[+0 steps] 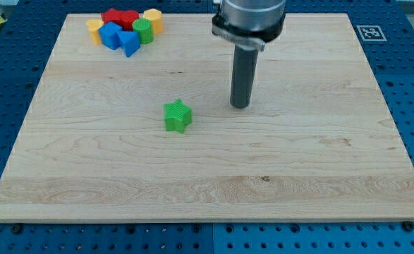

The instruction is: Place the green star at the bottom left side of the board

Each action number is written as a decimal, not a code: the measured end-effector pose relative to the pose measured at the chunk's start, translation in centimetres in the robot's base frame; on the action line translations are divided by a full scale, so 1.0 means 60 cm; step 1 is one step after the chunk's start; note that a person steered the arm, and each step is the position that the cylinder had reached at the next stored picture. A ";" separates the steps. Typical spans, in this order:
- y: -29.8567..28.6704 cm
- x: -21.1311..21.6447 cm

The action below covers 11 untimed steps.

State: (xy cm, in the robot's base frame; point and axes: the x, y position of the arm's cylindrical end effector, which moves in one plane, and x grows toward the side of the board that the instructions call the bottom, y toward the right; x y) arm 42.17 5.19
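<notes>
My tip point(240, 106), a bare dark rod end holding nothing, stands apart from the green plastic star point(178, 116), toward the view's right on the wooden board point(298, 176).
</notes>
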 end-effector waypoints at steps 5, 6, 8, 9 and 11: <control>-0.178 0.145; -0.208 0.176; -0.136 0.081; -0.168 0.101; -0.276 0.151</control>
State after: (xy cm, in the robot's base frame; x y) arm 51.22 -11.36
